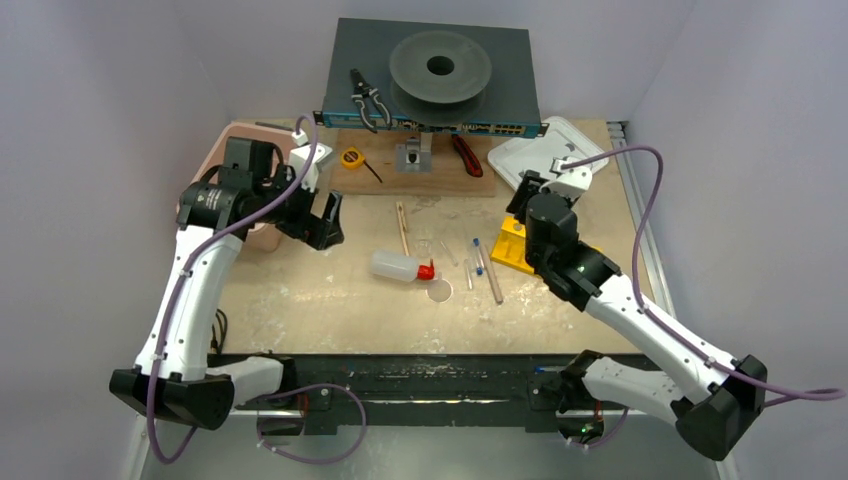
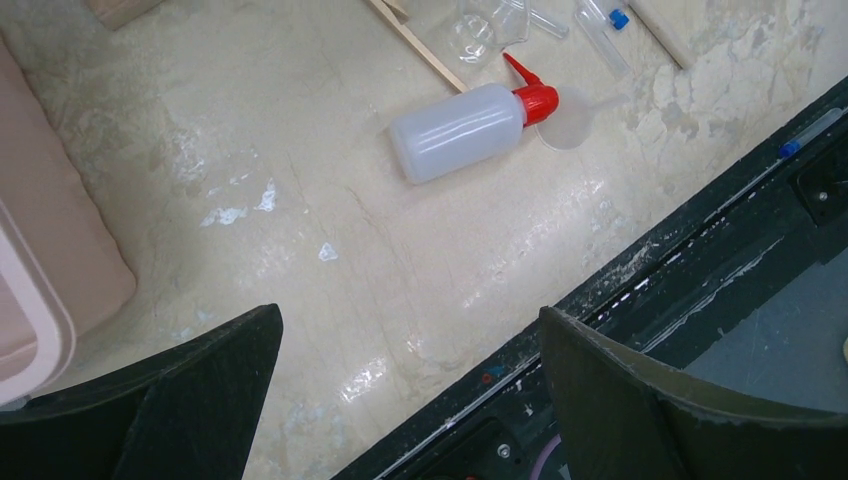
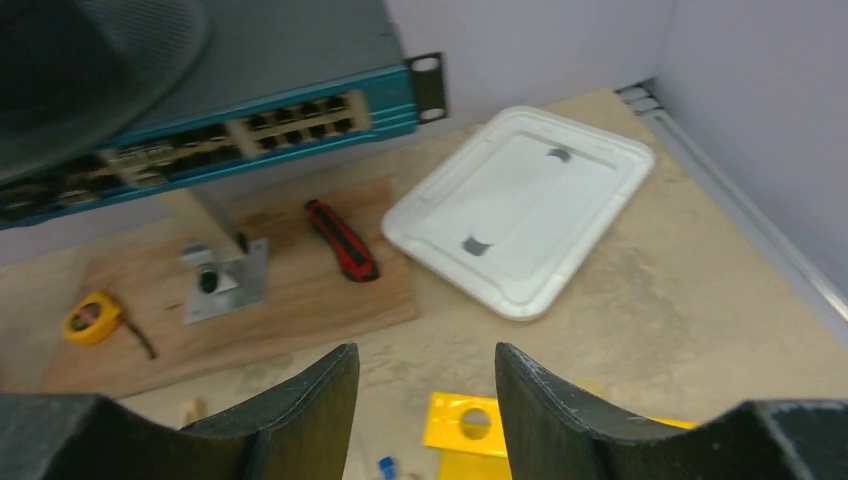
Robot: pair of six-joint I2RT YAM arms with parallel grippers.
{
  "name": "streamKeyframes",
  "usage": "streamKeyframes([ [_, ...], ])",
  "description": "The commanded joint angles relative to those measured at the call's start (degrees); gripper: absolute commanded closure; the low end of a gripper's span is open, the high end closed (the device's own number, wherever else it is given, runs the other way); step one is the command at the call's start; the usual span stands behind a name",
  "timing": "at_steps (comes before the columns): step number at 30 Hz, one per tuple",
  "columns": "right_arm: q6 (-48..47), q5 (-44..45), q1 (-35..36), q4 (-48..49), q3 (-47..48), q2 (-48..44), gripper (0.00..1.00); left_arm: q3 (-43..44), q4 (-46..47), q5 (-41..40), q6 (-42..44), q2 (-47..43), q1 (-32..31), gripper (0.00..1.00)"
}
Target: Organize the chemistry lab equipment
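A translucent white squeeze bottle (image 1: 398,266) with a red cap lies on its side mid-table; it also shows in the left wrist view (image 2: 458,132). A small clear funnel lies just in front of its cap. Thin blue-capped tubes (image 1: 478,256) and wooden sticks (image 1: 402,228) lie around it. My left gripper (image 1: 325,222) is open and empty, above the table left of the bottle (image 2: 410,350). My right gripper (image 1: 523,196) is open and empty, above a yellow rack (image 3: 470,425).
A pink bin (image 1: 240,150) stands at the far left. A white tray (image 3: 520,210) lies at the back right. A wooden board (image 1: 420,170) holds a yellow tape measure (image 1: 351,157) and a red-handled tool (image 3: 342,240); pliers (image 1: 368,100) lie on the network switch (image 1: 430,75).
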Motion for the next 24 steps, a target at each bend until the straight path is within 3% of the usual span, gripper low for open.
streamKeyframes([
  [1, 3.8, -10.1, 4.5, -4.4, 2.9, 0.2, 0.49, 1.2, 2.8, 0.4, -0.5, -3.1, 0.8, 0.0],
  [8, 12.2, -16.9, 14.5, -5.3, -1.1, 9.8, 0.59, -0.3, 3.1, 1.2, 0.0, -3.2, 0.8, 0.0],
  [19, 17.4, -22.2, 14.6, -2.0, -4.8, 23.8, 0.79, -1.8, 2.5, 2.7, 0.7, -3.3, 0.8, 0.0],
  [24, 18.6, -25.3, 13.1, -1.3, -4.4, 29.4, 0.82, -2.5, 2.4, 2.6, 0.7, -3.0, 0.8, 0.0],
])
